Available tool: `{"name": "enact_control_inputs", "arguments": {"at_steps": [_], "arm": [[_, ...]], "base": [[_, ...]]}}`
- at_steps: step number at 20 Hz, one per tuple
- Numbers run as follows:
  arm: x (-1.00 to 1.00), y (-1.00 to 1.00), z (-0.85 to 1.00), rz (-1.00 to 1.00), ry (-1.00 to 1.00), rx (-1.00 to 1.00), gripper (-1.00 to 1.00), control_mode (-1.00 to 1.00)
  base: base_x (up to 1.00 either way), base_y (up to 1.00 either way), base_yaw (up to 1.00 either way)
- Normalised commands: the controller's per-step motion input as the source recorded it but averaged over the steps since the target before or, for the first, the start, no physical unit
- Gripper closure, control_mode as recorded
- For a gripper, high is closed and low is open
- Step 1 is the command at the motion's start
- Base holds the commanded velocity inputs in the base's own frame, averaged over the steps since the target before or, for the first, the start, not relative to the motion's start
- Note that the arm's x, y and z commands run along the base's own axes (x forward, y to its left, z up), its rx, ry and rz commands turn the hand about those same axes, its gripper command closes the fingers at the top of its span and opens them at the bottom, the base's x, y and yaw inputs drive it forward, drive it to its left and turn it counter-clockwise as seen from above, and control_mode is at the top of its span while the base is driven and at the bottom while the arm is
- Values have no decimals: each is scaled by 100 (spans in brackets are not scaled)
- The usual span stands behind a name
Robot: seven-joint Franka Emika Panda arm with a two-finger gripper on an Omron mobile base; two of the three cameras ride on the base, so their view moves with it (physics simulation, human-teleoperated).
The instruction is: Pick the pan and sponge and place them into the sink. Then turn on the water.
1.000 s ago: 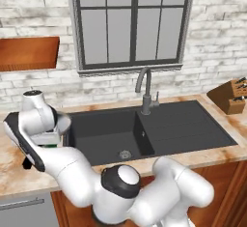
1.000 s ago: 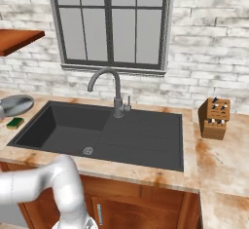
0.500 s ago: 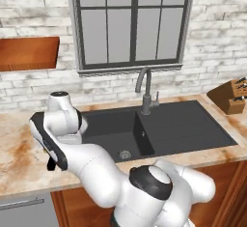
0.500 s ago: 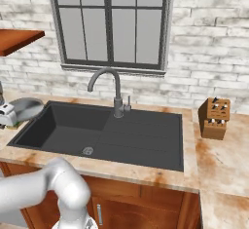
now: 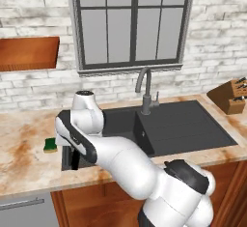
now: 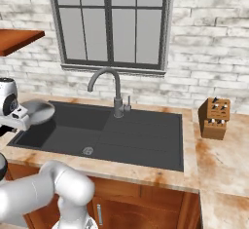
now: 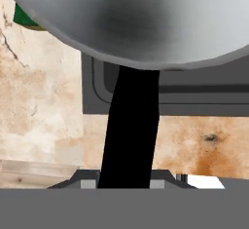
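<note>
The pan (image 7: 146, 23) hangs in my gripper (image 7: 127, 181), which is shut on its black handle (image 7: 131, 125). Its shiny grey bowl spreads across the top of the hand view. In the right base view the pan (image 6: 40, 112) is held level above the left end of the black sink (image 6: 141, 138), clear of the basin floor. The green and yellow sponge (image 5: 49, 145) lies on the counter just left of the sink (image 5: 188, 124); a green corner of the sponge (image 7: 23, 16) peeks out beside the pan's rim. Below the pan the sink's corner (image 7: 204, 99) shows.
A curved grey faucet (image 5: 145, 90) stands behind the middle of the sink. A wooden knife block (image 6: 214, 118) sits on the marbled counter (image 5: 24, 158) at the right. Wooden shelves (image 5: 28, 52) hang on the brick wall at the left, beside the window.
My arm has swung right, carrying the pan off the left counter to above the sink's left end. The sponge has stayed on the counter.
</note>
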Motion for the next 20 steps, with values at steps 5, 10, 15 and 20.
{"name": "enact_control_inputs", "arguments": {"at_steps": [5,10,15,20], "arm": [[-29,-47,0,-8,0,3,100,-100],[-11,-32,0,-19,0,0,100,-100],[2,-27,0,-27,4,2,100,-100],[29,-36,0,-8,7,10,100,-100]], "base": [[0,0,0],[0,0,0],[0,0,0],[0,0,0]]}}
